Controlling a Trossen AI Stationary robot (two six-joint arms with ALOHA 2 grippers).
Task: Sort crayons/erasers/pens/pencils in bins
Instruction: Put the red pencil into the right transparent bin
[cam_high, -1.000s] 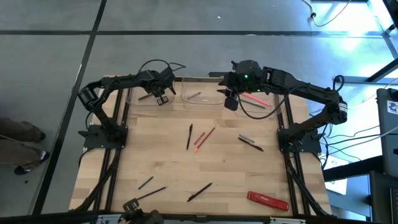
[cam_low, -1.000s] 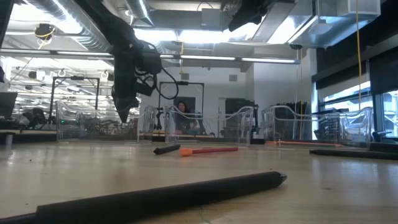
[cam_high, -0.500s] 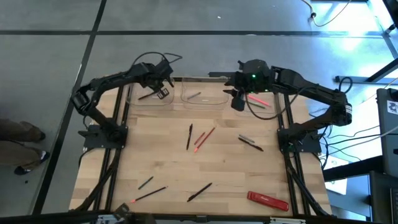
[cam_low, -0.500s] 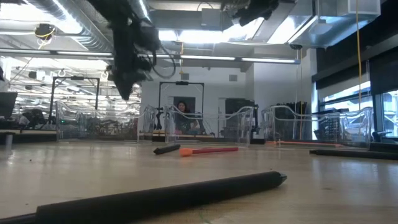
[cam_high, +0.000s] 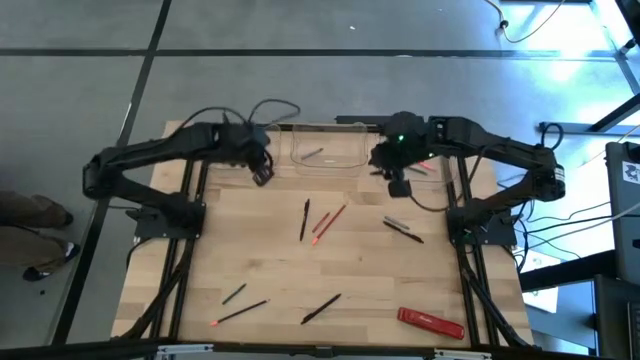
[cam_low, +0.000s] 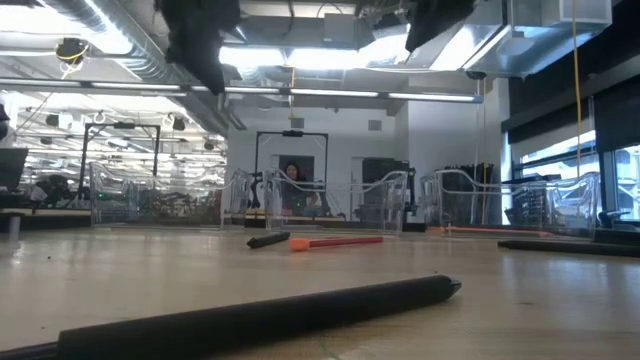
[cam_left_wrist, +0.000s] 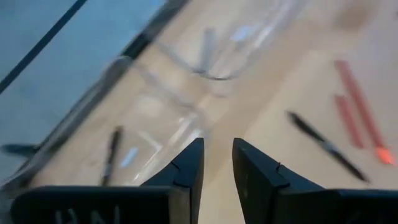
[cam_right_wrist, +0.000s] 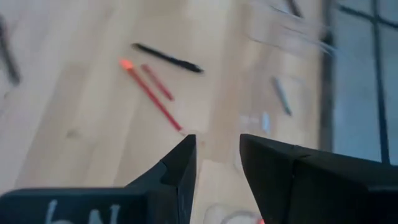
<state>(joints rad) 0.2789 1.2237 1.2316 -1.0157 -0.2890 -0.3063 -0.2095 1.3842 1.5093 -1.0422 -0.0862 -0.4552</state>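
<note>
Clear plastic bins (cam_high: 327, 148) sit along the far edge of the wooden desk (cam_high: 360, 275); the middle bin already holds a grey stick, and one at the left holds a dark one. Left pincer (cam_high: 262, 175) hangs just at the near side of the left bin, fingers slightly apart, nothing held. Right pincer (cam_high: 398, 186) hangs near the right bin, also parted and empty. Closest loose targets: a black pen (cam_high: 305, 219) and the red sticks (cam_high: 328, 224) beside it, lying nearer the desk middle, well apart from the bins; more pens (cam_high: 403, 229) lie near the right arm's base. Next pick probably calls for coming straight down, fingers straddling the thin stick across its length, low enough to catch it. The desk is pale wood planks; a red bar (cam_high: 431, 322) lies far from the bins. The room behind shows ceiling lights, racks and a person far off.
</note>
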